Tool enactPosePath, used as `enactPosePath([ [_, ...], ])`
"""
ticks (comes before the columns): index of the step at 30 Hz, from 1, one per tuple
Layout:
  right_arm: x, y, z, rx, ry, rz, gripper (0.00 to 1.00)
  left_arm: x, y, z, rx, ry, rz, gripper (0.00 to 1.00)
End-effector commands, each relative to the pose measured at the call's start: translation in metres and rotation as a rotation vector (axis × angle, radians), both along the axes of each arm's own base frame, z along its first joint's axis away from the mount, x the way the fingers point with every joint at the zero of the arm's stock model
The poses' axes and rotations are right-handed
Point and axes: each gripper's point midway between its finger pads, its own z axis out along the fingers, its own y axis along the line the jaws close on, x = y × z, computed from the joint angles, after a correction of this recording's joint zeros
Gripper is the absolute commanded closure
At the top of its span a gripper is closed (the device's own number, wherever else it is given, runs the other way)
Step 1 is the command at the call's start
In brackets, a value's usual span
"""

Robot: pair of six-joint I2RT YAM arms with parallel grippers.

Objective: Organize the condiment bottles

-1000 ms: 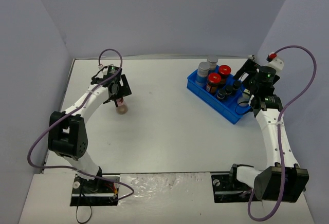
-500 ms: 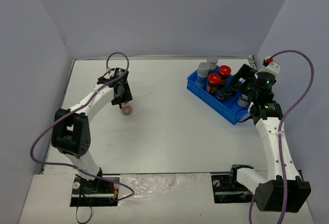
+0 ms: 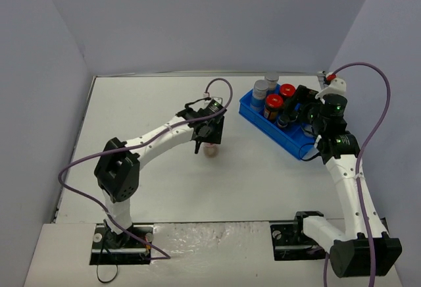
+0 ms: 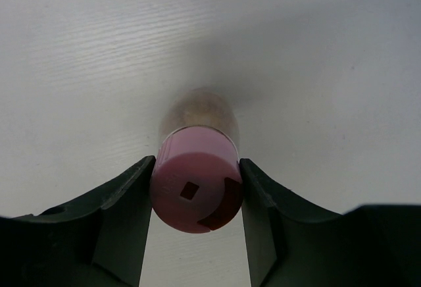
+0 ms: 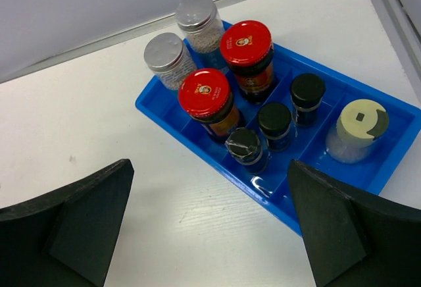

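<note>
My left gripper [image 4: 197,198] is shut on the pink-lidded jar [image 4: 197,185], gripping its lid from both sides just above the white table. In the top view this jar [image 3: 210,150] hangs near the table's middle under the left gripper [image 3: 209,137]. The other condiment bottles stand in the blue tray [image 5: 277,203]: two grey-capped jars [image 5: 163,60], two red-lidded jars [image 5: 205,99], three tiny dark-capped ones [image 5: 274,122] and a cream-lidded jar [image 5: 360,126]. My right gripper [image 5: 209,168] is open and empty, above the tray's near side.
The blue tray [image 3: 276,137] lies slanted at the back right of the table. One compartment beside the cream-lidded jar holds nothing. Grey walls close in the table on three sides. Purple cables loop off both arms.
The left gripper shut on the pink-lidded jar at the far left and carried it right, to the table's middle. The right gripper shifted slightly left over the tray and stayed open.
</note>
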Motion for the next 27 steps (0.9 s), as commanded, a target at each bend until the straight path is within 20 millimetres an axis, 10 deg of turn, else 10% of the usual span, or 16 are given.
enactPosePath([
  [1, -0.003, 0.013, 0.013, -0.030, -0.054, 0.071, 0.00, -0.007, -0.027, 0.019, -0.005, -0.044, -0.063, 0.70],
  [9, -0.005, 0.037, 0.011, -0.069, -0.044, 0.177, 0.00, -0.016, -0.029, 0.033, -0.008, -0.068, -0.072, 0.15],
  [16, -0.005, 0.061, 0.009, -0.100, -0.027, 0.285, 0.00, -0.019, -0.016, 0.071, -0.062, -0.142, -0.047, 0.03],
  [27, -0.017, 0.165, -0.032, -0.206, 0.091, 0.597, 0.00, -0.030, 0.126, 0.088, -0.102, -0.265, 0.205, 0.03],
])
